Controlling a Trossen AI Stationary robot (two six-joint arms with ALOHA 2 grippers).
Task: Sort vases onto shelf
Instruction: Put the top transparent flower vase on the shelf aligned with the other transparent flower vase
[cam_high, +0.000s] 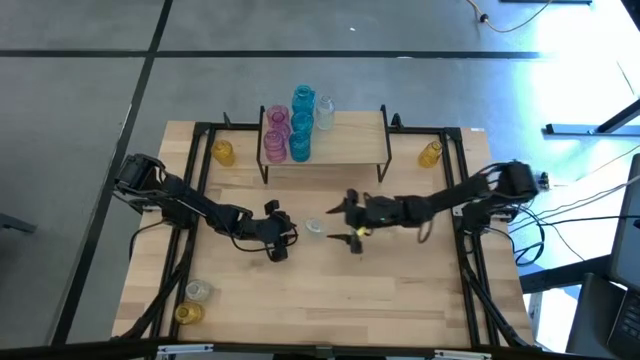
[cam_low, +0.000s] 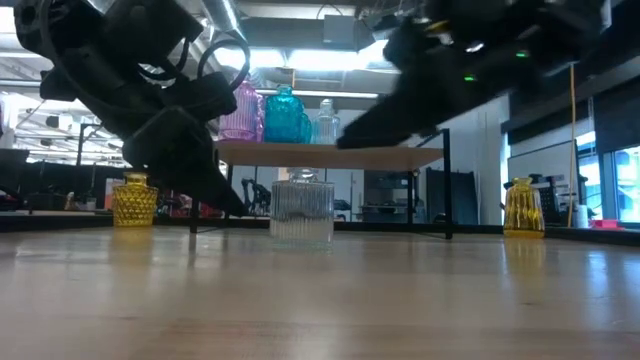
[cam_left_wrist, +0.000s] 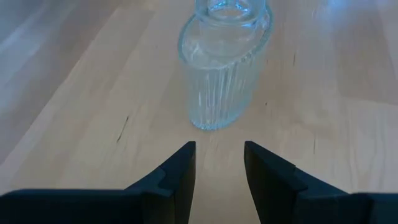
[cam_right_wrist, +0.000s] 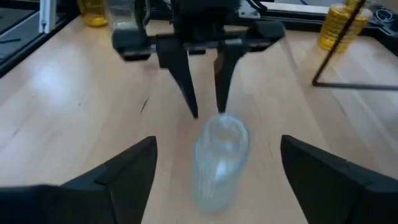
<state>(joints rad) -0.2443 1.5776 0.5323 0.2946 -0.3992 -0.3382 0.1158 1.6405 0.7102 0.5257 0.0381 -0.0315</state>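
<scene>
A clear ribbed vase (cam_high: 314, 228) (cam_low: 302, 208) stands upright on its base at the middle of the table, between my two grippers. My left gripper (cam_high: 290, 234) (cam_left_wrist: 219, 149) is open just short of it on the left, fingertips aimed at its foot. My right gripper (cam_high: 346, 222) (cam_right_wrist: 217, 143) comes from the right with its fingers spread wide still short of the vase (cam_right_wrist: 217, 163) and higher than it, touching nothing. The shelf (cam_high: 345, 148) at the far middle carries pink (cam_high: 276, 135), teal (cam_high: 301, 120) and clear (cam_high: 325, 110) vases standing on its top board.
Yellow vases stand on the table left (cam_high: 222, 152) and right (cam_high: 430, 153) of the shelf. A clear vase (cam_high: 198, 290) and a yellow one (cam_high: 187, 313) stand near the front left corner. Black frame rails (cam_high: 190, 230) run along both table sides.
</scene>
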